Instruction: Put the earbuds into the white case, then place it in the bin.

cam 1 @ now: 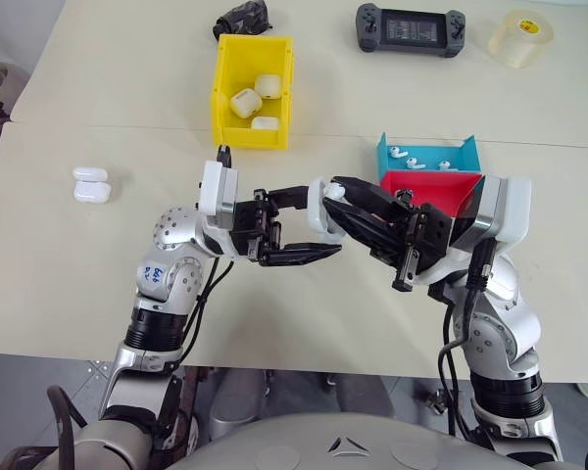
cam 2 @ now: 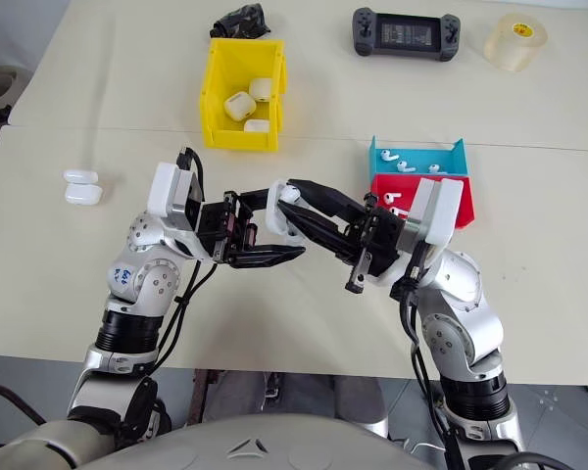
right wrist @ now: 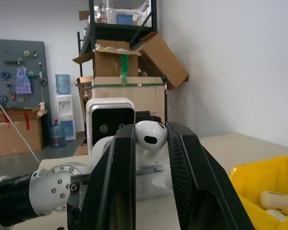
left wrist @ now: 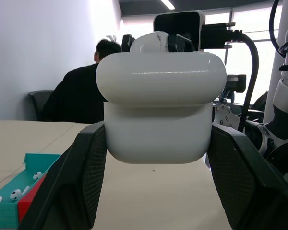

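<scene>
My left gripper [cam 1: 321,221] is shut on the white case [left wrist: 158,110], its fingers [left wrist: 86,172] pressing both sides and holding it above the middle of the table. From the opposite side my right gripper [cam 1: 335,202] meets it, shut on one of the earbuds [right wrist: 150,134], which hangs just above the top of the case [right wrist: 149,178]. That earbud [left wrist: 151,41] sits close over the case lid; I cannot tell whether they touch. More earbuds [cam 1: 412,157] lie in the blue tray. The yellow bin [cam 1: 223,93] stands further back on the table with three white cases [cam 1: 247,102] inside.
A blue tray [cam 1: 470,152] and a red tray [cam 1: 441,188] sit under my right arm. One more white case [cam 1: 91,184], its lid open, lies at the far left. A game controller [cam 1: 410,29], a tape roll [cam 1: 521,37] and a black object [cam 1: 243,18] line the back. A person [left wrist: 81,91] sits beyond the table.
</scene>
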